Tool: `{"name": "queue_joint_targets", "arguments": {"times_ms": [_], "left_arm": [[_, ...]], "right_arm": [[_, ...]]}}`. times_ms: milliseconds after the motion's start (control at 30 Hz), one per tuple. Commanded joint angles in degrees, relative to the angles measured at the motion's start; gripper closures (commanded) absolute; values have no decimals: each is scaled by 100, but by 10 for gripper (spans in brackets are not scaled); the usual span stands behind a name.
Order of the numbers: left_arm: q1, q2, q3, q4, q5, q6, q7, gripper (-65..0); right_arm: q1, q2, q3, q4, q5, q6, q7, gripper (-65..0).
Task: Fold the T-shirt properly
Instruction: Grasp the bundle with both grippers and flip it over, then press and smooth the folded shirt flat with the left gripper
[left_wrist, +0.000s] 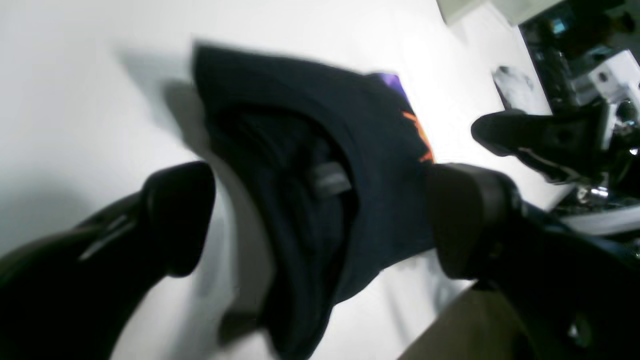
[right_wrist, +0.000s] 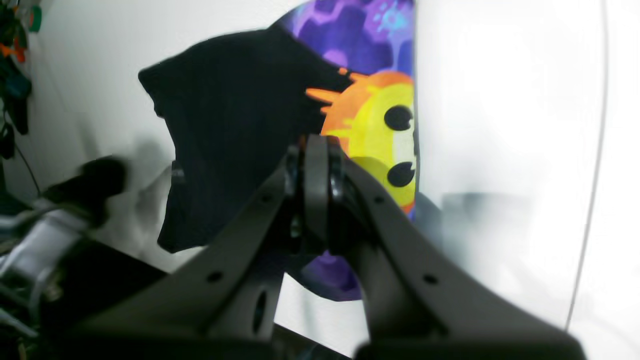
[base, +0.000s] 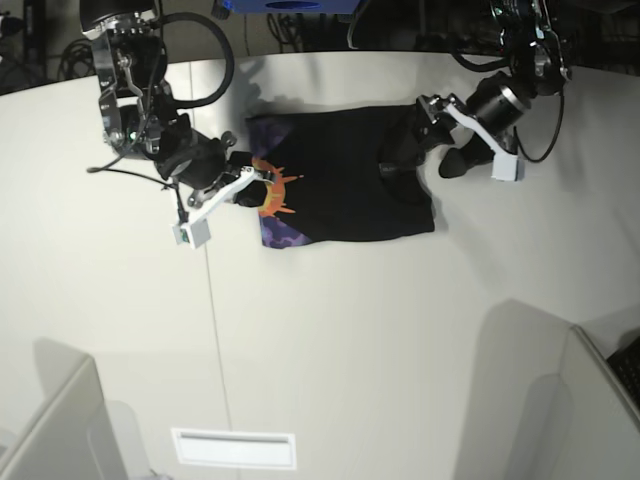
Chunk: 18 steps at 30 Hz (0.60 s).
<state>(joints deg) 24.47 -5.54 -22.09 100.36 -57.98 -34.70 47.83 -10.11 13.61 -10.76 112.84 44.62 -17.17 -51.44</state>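
The T-shirt (base: 345, 178) lies on the white table (base: 350, 330), black side up, with a strip of sun print exposed at its edge. The right gripper (right_wrist: 315, 150) is clenched, empty, above that printed edge. The left gripper (left_wrist: 320, 220) stands spread apart over the opposite edge, with cloth bunched between its fingers.

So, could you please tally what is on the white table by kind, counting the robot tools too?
T-shirt: 1
Left tool, open: 1
Right tool, shut above the T-shirt: 1
Table: 1
Total: 4
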Motion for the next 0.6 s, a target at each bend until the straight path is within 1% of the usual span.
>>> {"name": "queue_joint_targets", "arguments": {"times_ms": [0, 67, 133, 233, 333, 400, 433, 467, 533, 567], "left_arm": [[-95, -22, 103, -80, -123, -60, -102, -650], [-236, -22, 314, -440, -115, -51, -120, -650], [-385, -22, 490, -783, -115, 142, -137, -650], [-605, -22, 666, -1091, -115, 459, -137, -650], [-816, -22, 938, -1222, -115, 626, -137, -650], [-930, -39, 1193, -1319, -115, 819, -120, -650], [-966, -57, 1316, -1372, -115, 934, -120, -634], [-974, -66, 1422, -1416, -115, 1030, -120, -578], [-974, -74, 1510, -1433, -115, 1153, -128, -420], [-1010, -83, 1536, -1451, -115, 1224, -111, -318]], "right_arm": [[48, 112, 26, 114, 35, 69, 93, 0], [31, 173, 35, 114, 35, 69, 102, 0], [4, 288, 35, 123, 35, 69, 190, 0], [-189, 428, 35, 123, 35, 69, 621, 0], [-444, 587, 35, 114, 35, 69, 1157, 0], [-602, 683, 35, 97, 26, 69, 1447, 0], [-673, 745, 43, 88, 26, 69, 1562, 0], [-734, 798, 43, 88, 26, 69, 1658, 0], [-840, 894, 43, 88, 26, 69, 1781, 0], [-875, 930, 43, 88, 26, 69, 1843, 0]]}}
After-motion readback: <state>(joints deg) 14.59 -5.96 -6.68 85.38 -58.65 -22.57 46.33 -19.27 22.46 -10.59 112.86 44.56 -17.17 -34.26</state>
